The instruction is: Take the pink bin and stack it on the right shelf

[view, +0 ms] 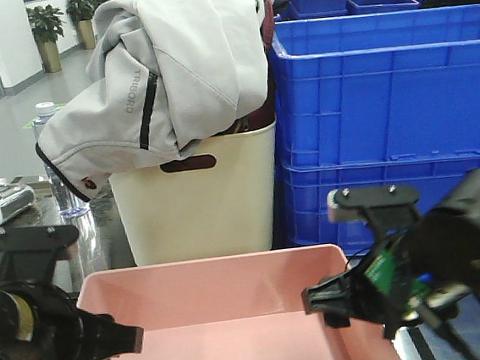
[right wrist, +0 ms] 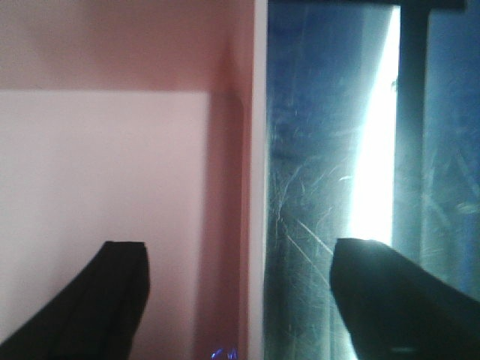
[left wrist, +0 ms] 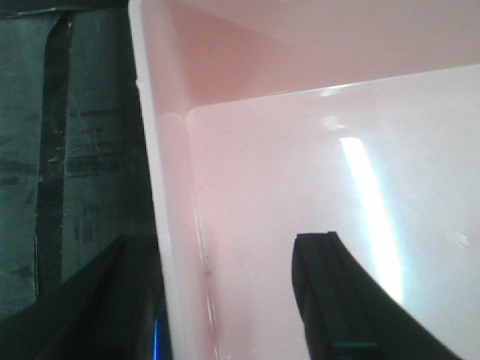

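Pink bin (view: 228, 317) walls sit between the spread jaws of left gripper (left wrist: 225, 300) and right gripper (right wrist: 240, 300).

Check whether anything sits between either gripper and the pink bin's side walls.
Nothing visible does. The left gripper is open, one finger outside and one inside the pink bin's left wall. The right gripper is open astride the right wall the same way. The cream tub and blue crates stand behind the bin, off the grippers' path.

Cream tub (view: 196, 205) and blue crates (view: 392, 123) crowded right behind the pink bin (view: 214, 310); inside it was wide open.
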Controlling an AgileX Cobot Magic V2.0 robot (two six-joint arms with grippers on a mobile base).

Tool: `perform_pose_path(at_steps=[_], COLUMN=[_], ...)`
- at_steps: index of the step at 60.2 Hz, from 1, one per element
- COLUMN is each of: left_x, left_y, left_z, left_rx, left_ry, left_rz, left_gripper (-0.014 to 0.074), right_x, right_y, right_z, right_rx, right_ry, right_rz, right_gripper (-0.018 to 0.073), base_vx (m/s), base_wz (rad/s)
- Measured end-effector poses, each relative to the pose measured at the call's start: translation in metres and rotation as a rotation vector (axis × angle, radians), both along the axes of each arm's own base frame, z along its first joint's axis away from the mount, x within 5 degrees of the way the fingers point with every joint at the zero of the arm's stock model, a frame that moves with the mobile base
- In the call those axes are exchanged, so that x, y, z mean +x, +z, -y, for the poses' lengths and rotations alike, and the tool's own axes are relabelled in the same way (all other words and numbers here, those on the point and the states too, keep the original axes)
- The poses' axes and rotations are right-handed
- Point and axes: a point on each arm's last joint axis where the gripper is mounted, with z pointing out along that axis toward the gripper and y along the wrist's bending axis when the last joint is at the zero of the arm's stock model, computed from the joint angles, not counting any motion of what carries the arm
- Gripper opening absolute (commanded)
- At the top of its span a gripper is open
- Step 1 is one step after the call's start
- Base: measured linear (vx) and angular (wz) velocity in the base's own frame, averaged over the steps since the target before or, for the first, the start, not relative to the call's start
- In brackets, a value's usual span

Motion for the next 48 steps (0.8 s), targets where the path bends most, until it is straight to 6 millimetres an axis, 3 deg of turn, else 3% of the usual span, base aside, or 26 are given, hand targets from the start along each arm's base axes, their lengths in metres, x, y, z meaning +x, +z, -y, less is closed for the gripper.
perform_pose_path(at_steps=[7,12,23,36,48], left_x=[-0.019,-0.044,-0.106,-0.166,-0.191], left_y=[0.028,0.049,0.080,0.059,0.020], left_z=[-0.005,-0.012,-0.033,-0.061,-0.077], left_rx=[-0.048,-0.075,-0.149,-0.190,-0.196], left_ry=[-0.089,-0.177,-0.391,-0.530,-0.542], left_rz=[0.066,0.121,0.256,0.337,0.339], left_gripper=[0.0503,0.0503,0.0503,0.0503,0.0467], right_x=[-0.025,-0.053,-0.119,-0.182,-0.210], right_y=[0.025,0.037,0.039,0.020,-0.004], right_z=[0.014,0.029,0.065,0.103,0.115], right_rx=[0.012,0.015,-0.019,-0.098,-0.097], right_ry=[0.053,0.115,0.230,0.334,0.384], right_rz=[0.081,0.133,0.232,0.302,0.300], right_gripper=[0.0578,0.0559,0.0518,0.0494,0.0421], base_vx=[0.00,0.00,0.00,0.00,0.00], base_wz=[0.00,0.00,0.00,0.00,0.00])
